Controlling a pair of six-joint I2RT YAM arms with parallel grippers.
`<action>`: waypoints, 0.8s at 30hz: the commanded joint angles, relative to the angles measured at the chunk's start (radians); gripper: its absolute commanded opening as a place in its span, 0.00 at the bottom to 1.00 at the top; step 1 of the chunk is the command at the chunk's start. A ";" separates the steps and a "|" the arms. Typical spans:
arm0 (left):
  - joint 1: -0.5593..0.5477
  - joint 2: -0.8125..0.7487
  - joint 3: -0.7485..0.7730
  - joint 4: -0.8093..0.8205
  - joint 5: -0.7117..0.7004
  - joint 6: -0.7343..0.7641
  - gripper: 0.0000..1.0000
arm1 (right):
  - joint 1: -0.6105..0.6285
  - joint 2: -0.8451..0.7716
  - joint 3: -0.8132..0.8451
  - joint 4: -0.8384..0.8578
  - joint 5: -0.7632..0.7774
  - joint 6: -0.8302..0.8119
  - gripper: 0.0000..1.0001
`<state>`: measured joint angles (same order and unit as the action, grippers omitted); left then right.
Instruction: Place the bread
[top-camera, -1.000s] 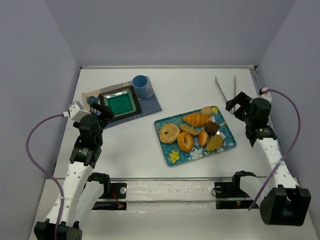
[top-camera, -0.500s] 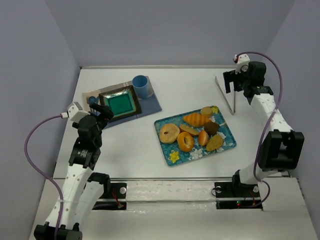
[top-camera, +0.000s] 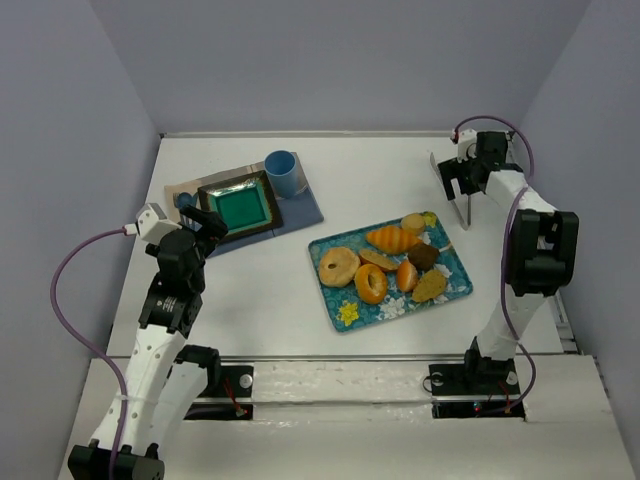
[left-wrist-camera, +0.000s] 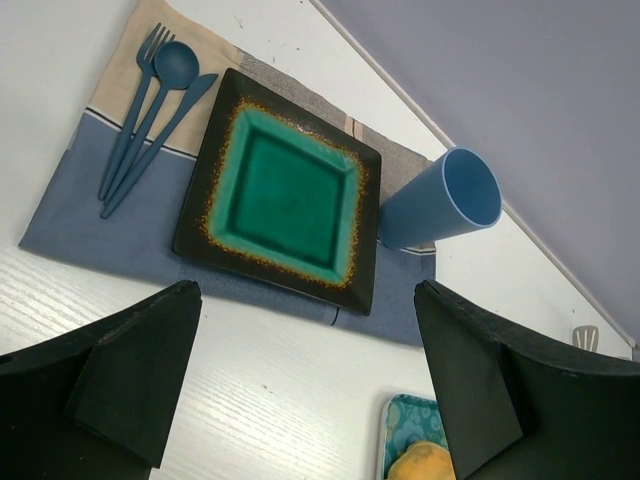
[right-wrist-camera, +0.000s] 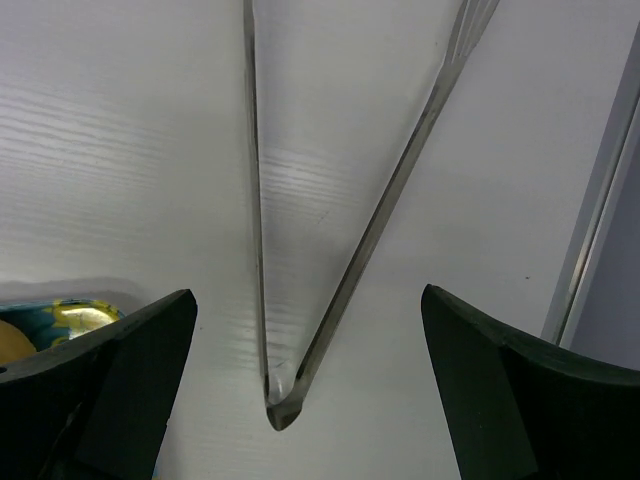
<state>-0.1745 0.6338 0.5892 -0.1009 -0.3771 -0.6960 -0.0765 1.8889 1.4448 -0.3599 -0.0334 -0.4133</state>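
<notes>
**Open fingers over the tongs, bread waiting on the tray**

The right gripper (right-wrist-camera: 310, 380) hangs above the metal tongs (right-wrist-camera: 392, 190) at the far right of the table (top-camera: 270, 290). Its fingers are spread as wide as they go, one on each side of the tongs' joined end, and they hold nothing. That looks like a line-up to pick the tool up by its hinge. Whether the fingers are low enough to touch the tongs is hard to tell.

The tongs are thin, shiny steel, two flat arms splaying from a narrow bend.

The bread (top-camera: 371, 283), a small glossy orange ring with a clear hole, lies on the near half of the blue flowered tray (top-camera: 348, 312). A larger, paler bagel (top-camera: 339, 266) sits just beside it.

The left gripper (left-wrist-camera: 310, 380) is also wide open and empty, above the cloth placemat (left-wrist-camera: 70, 200). A square green glazed plate (left-wrist-camera: 285, 195) sits bare there, probably where the bread should go.
</notes>
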 joint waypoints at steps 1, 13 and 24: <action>0.000 0.001 0.001 0.049 -0.039 0.006 0.99 | -0.025 0.053 0.066 0.007 0.001 0.027 1.00; 0.000 0.003 0.006 0.044 -0.055 0.009 0.99 | -0.043 0.196 0.137 -0.001 -0.017 0.094 1.00; 0.000 -0.017 0.006 0.030 -0.074 0.004 0.99 | -0.052 0.354 0.276 -0.023 0.019 0.205 1.00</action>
<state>-0.1745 0.6373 0.5892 -0.1020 -0.4091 -0.6964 -0.1154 2.2013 1.6707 -0.3668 -0.0349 -0.2562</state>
